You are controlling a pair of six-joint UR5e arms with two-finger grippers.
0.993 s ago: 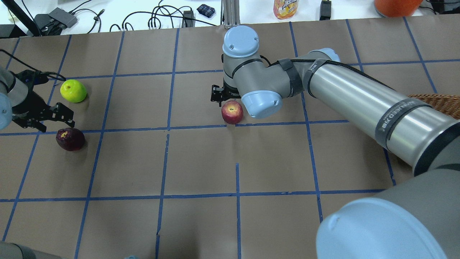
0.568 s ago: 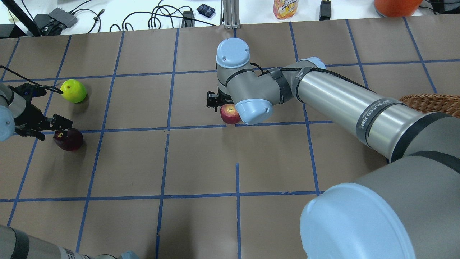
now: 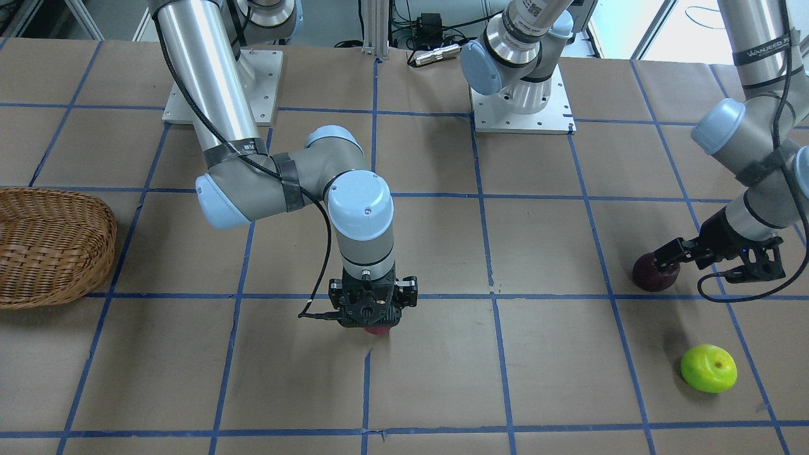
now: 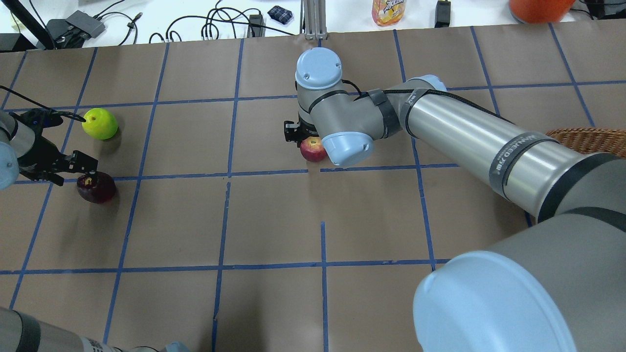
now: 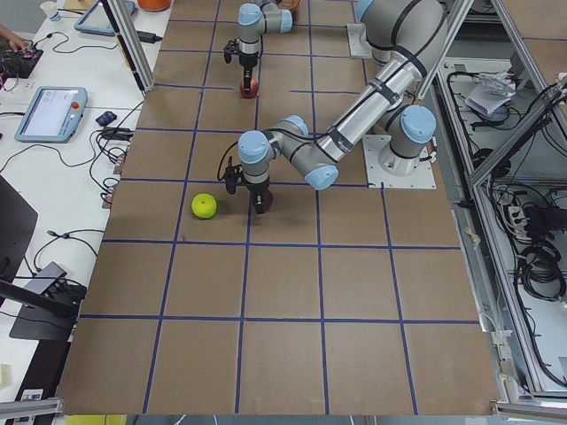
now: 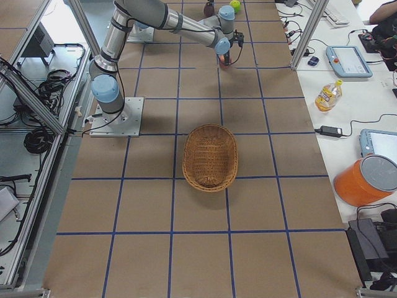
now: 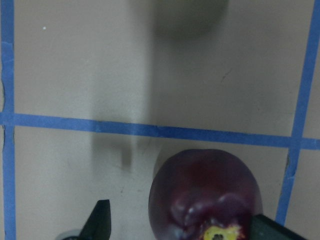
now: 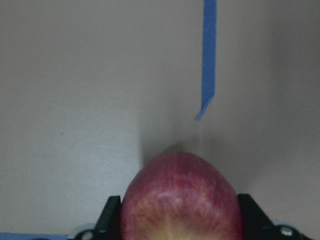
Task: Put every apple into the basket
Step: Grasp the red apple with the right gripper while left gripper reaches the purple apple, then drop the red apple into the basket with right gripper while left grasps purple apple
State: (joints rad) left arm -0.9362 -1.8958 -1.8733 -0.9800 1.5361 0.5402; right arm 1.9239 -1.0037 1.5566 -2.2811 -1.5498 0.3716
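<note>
Lowered since 1 second ago, my right gripper [image 8: 179,219] clamps the red apple [image 4: 313,149] mid-table for carrying to the wicker basket [image 3: 50,246], while my left gripper [image 7: 182,227], jaws apart, straddles the maroon apple [image 4: 96,187] near the green apple [image 4: 100,123].

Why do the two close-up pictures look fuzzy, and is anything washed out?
Left wrist view: the dark purple-maroon apple, close to the lens, looks soft; the shadow on the table at the top edge is a dim blur. Right wrist view: the red yellow-streaked apple is soft too. Overhead view: the white bench is washed out.
</note>
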